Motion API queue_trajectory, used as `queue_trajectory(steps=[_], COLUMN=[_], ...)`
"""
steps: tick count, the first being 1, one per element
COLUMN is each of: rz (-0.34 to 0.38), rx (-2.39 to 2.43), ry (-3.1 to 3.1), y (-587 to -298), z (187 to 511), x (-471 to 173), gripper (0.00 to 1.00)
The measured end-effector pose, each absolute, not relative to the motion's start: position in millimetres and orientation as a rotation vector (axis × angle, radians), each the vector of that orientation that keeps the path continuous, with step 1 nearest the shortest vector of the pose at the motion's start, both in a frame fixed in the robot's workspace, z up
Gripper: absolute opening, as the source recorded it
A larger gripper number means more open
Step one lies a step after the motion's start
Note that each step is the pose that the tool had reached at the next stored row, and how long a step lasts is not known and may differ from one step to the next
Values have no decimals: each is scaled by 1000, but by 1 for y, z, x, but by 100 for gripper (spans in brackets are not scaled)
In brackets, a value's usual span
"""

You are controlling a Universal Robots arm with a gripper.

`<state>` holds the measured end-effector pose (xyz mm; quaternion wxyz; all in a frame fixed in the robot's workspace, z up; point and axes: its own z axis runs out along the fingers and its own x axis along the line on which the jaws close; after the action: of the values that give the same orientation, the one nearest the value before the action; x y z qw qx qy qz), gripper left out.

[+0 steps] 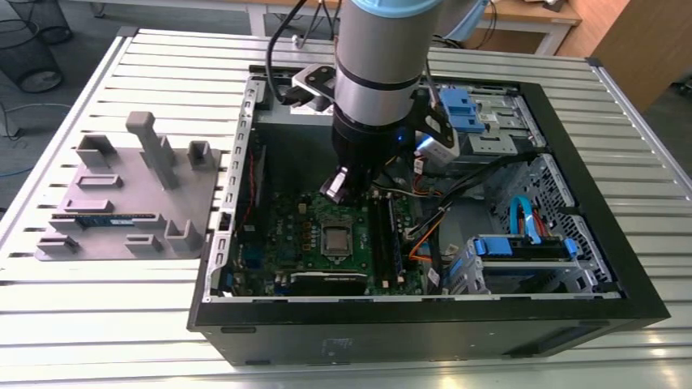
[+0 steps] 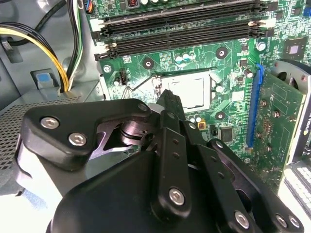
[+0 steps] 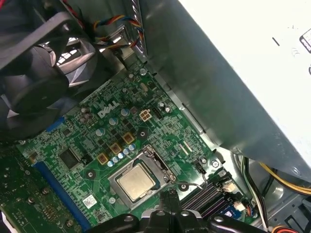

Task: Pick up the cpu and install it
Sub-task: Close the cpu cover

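Take the motherboard (image 1: 324,239) as your landmark: it lies flat inside the open computer case (image 1: 605,243), and the cpu (image 3: 137,181) already sits in the socket near the board's middle, silver top up and framed by the metal socket bracket. In the exterior view you see the cpu (image 1: 337,239) just in front of the gripper (image 1: 337,188), which hangs over the board's far edge on the arm (image 1: 378,65). In the first wrist view the gripper (image 3: 171,201) sits just beside the socket, apart from the cpu and holding nothing. Its fingers look drawn together, tips nearly meeting. In the second wrist view the memory slots (image 2: 184,29) run past the socket. The grey tray (image 1: 125,203) rests outside the case, well apart from the board.
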<state>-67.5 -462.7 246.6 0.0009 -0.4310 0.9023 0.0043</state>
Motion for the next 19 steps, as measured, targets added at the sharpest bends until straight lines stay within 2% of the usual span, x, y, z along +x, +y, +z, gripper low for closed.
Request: queue_trajectory(steps=[19], rz=[12], rx=[-1353], ry=[2831], y=[-463], z=[246], x=[-73], gripper=[11])
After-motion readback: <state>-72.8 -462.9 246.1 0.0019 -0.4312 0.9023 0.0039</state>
